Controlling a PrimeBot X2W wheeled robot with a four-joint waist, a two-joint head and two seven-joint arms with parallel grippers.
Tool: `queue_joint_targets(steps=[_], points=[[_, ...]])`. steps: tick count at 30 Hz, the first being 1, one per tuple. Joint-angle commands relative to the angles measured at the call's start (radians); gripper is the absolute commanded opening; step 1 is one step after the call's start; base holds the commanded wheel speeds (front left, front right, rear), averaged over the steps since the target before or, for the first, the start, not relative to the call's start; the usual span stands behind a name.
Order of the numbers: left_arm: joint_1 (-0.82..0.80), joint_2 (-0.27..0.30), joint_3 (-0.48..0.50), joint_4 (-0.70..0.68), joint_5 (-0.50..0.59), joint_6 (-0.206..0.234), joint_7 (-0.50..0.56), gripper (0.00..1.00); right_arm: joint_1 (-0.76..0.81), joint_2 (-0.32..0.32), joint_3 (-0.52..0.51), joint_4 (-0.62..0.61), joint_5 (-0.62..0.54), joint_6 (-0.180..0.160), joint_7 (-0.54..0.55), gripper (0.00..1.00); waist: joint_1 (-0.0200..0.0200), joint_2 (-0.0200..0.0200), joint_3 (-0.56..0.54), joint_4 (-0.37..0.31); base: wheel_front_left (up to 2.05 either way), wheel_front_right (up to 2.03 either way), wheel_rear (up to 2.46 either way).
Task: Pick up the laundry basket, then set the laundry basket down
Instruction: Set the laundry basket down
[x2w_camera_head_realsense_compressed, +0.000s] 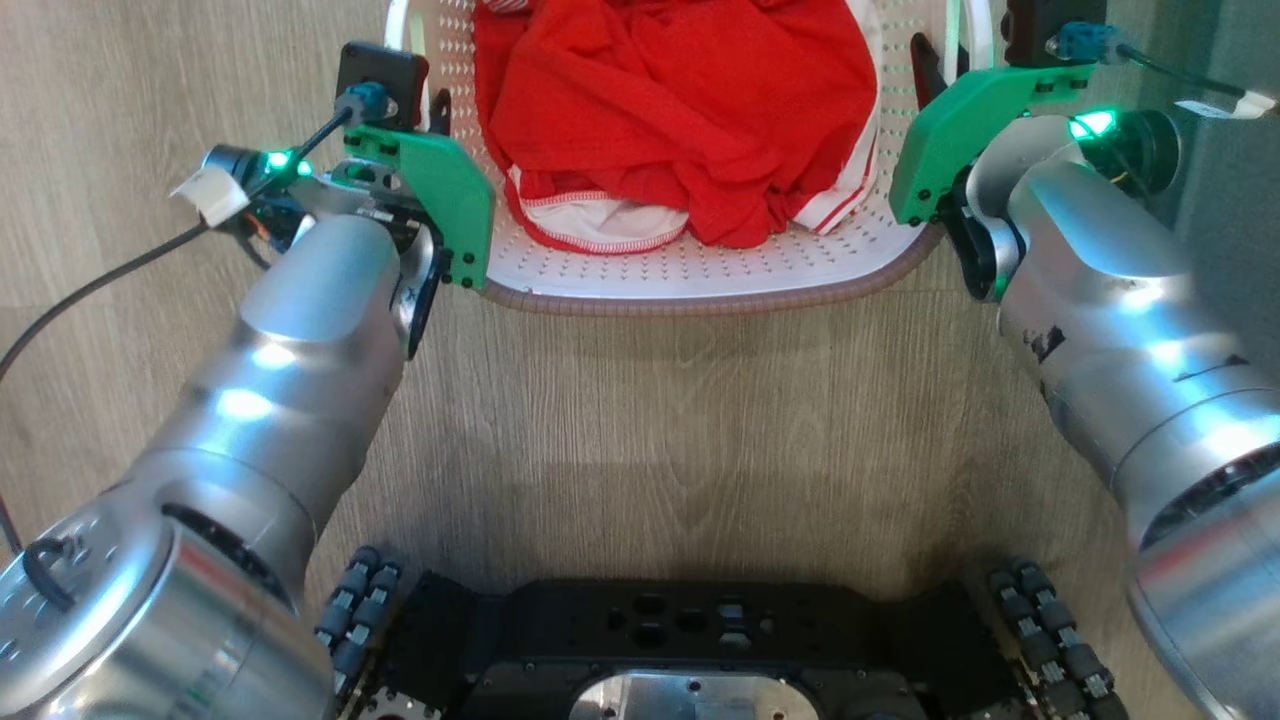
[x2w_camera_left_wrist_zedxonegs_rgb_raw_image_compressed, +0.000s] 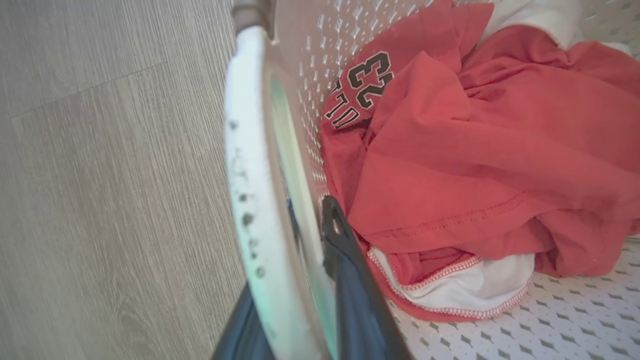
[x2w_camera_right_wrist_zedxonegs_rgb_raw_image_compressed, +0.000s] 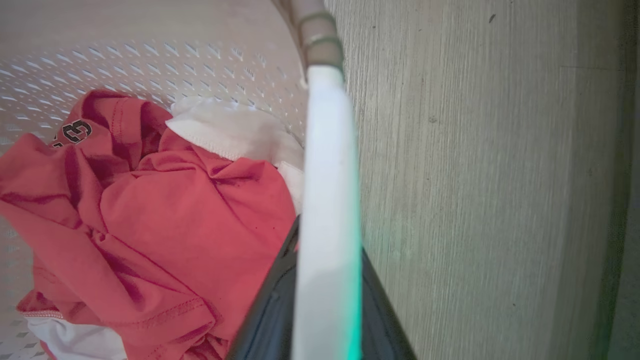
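Over the wood floor (x2w_camera_head_realsense_compressed: 700, 420), ahead of the robot's base (x2w_camera_head_realsense_compressed: 690, 620), one laundry basket (x2w_camera_head_realsense_compressed: 700, 275) stands mouth up, its two white handles (x2w_camera_left_wrist_zedxonegs_rgb_raw_image_compressed: 245, 150) facing left and right; its far end is cropped, so the long axis is unclear. Inside lies one crumpled red jersey (x2w_camera_head_realsense_compressed: 680, 110). The left gripper (x2w_camera_left_wrist_zedxonegs_rgb_raw_image_compressed: 307, 220) and right gripper (x2w_camera_right_wrist_zedxonegs_rgb_raw_image_compressed: 327, 250) each clamp a handle.

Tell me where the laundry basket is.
In the head view the laundry basket is top centre over the floor, between the left gripper and right gripper, which clamp its side handles.
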Motion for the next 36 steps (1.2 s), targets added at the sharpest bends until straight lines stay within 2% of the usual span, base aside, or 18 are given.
queue_joint_targets(steps=[1, 8, 11, 13, 14, 15, 17, 18, 19, 20, 21, 22, 23, 24, 36], points=[[-0.001, 0.036, -0.002, 0.01, 0.017, 0.008, -0.01, 0.0, 0.015, 0.011, -0.001, -0.005, -0.031, 0.0, -0.013, 0.0, 0.0, -0.0001, 0.007, 0.0, 0.0, 0.0, 0.0], [-0.008, 0.036, -0.006, 0.01, 0.014, 0.01, -0.012, 0.0, 0.019, 0.014, -0.084, -0.005, -0.113, 0.0, -0.013, 0.0, 0.0, -0.0001, 0.018, 0.0, 0.0, 0.0, 0.0], [-0.008, 0.035, -0.006, 0.01, 0.01, 0.012, -0.011, 0.0, 0.023, 0.014, -0.104, -0.005, -0.132, 0.0, -0.013, 0.24, 0.0, -0.0001, 0.016, 0.006, 0.0, 0.0, 0.0], [-0.005, 0.034, -0.004, 0.01, 0.004, 0.016, -0.007, 0.0, 0.028, 0.014, -0.111, -0.007, -0.141, 0.0, -0.013, 0.34, 0.0, -0.0001, 0.013, 0.008, 0.0, 0.0, 0.0], [-0.004, 0.033, -0.002, 0.01, 0.001, 0.017, -0.006, 0.06, 0.03, 0.014, -0.114, -0.009, -0.145, 0.0, -0.013, 0.37, 0.0, -0.0001, 0.012, 0.008, 0.0, 0.0, 0.0], [-0.003, 0.033, -0.001, 0.01, -0.002, 0.019, -0.005, 0.18, 0.032, 0.014, -0.117, -0.011, -0.148, 0.0, -0.013, 0.4, 0.0, -0.0001, 0.011, 0.008, 0.0, 0.0, 0.0], [-0.001, 0.032, 0.004, 0.01, -0.011, 0.021, -0.001, 0.31, 0.034, 0.014, -0.122, -0.014, -0.154, 0.0, -0.013, 0.48, 0.0, -0.0001, 0.01, 0.009, 0.0, 0.0, 0.0], [0.0, 0.032, 0.006, 0.01, -0.015, 0.023, -0.001, 0.39, 0.035, 0.014, -0.124, -0.015, -0.156, 0.0, -0.013, 0.67, 0.0, -0.0001, 0.01, 0.009, 0.0, 0.0, 0.0], [0.002, 0.031, 0.01, 0.01, -0.02, 0.024, 0.0, 0.42, 0.036, 0.014, -0.127, -0.017, -0.159, 0.0, -0.013, 0.82, 0.0, -0.0001, 0.01, 0.008, 0.0, 0.0, 0.0], [0.004, 0.031, 0.013, 0.01, -0.025, 0.026, 0.0, 0.47, 0.037, 0.014, -0.129, -0.018, -0.161, 0.0, -0.013, 0.93, 0.0, -0.0001, 0.009, 0.008, 0.0, 0.0, 0.0], [0.005, 0.031, 0.013, 0.01, -0.027, 0.028, 0.0, 0.79, 0.037, 0.014, -0.131, -0.019, -0.163, 0.0, -0.013, 1.0, 0.0, -0.0001, 0.008, 0.008, 0.0, 0.0, 0.0], [0.005, 0.031, 0.013, 0.01, -0.027, 0.028, 0.0, 0.79, 0.037, 0.014, -0.131, -0.019, -0.163, 0.0, -0.013, 1.0, 0.0, -0.0001, 0.008, 0.008, 0.0, 0.0, 0.0], [0.007, 0.031, 0.013, 0.01, -0.029, 0.029, 0.0, 0.98, 0.037, 0.014, -0.133, -0.021, -0.165, 0.0, -0.013, 1.0, 0.0, -0.0001, 0.007, 0.008, 0.0, 0.0, 0.0], [0.008, 0.03, 0.014, 0.01, -0.03, 0.031, -0.001, 1.0, 0.037, 0.014, -0.136, -0.022, -0.168, 0.0, -0.013, 1.0, 0.0, -0.0001, 0.006, 0.007, 0.0, 0.0, 0.0], [0.037, 0.039, 0.059, 0.007, -0.07, 0.038, -0.04, 1.0, 0.042, 0.014, -0.192, -0.109, -0.229, 0.0, -0.013, 1.0, 0.0, -0.0001, -0.052, -0.006, 0.0, 0.0, 0.0]])
